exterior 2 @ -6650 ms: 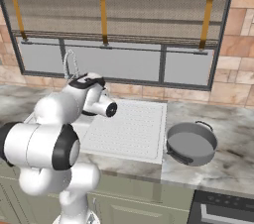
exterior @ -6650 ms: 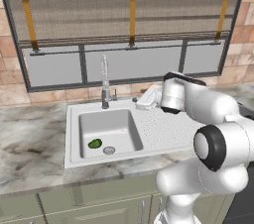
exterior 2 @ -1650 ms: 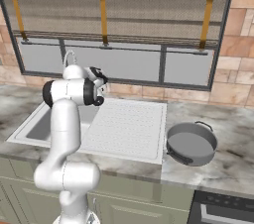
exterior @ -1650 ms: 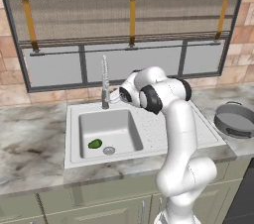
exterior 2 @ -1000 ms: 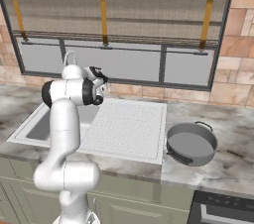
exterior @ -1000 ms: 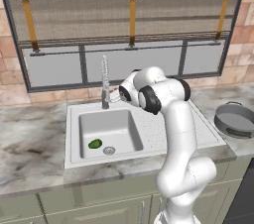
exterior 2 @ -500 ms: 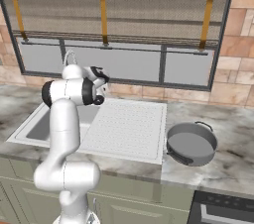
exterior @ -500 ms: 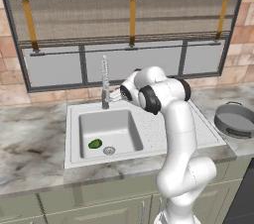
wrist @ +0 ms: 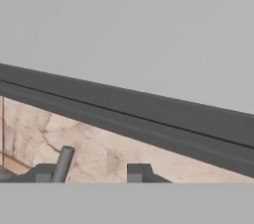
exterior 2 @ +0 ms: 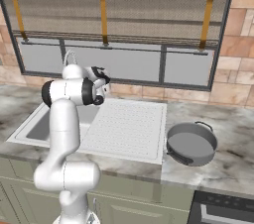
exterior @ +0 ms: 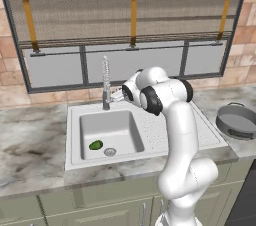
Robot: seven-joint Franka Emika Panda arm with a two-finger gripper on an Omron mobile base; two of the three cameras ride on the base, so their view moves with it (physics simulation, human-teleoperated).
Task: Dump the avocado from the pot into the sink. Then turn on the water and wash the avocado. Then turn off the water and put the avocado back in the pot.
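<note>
Nearest, the avocado lies in the sink basin's front left, beside the drain. The pot sits near the counter's right edge. Farther back, the gripper is at the faucet base, fingers apart, a thin grey lever by one tip.

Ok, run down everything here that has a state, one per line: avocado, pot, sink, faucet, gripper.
avocado: lying in the sink basin, beside the drain.
pot: upright on the counter right of the sink, empty.
sink: no water visible in it.
faucet: no stream visible from the spout.
gripper: at the faucet's base, jaws partly apart, holding nothing.
</note>
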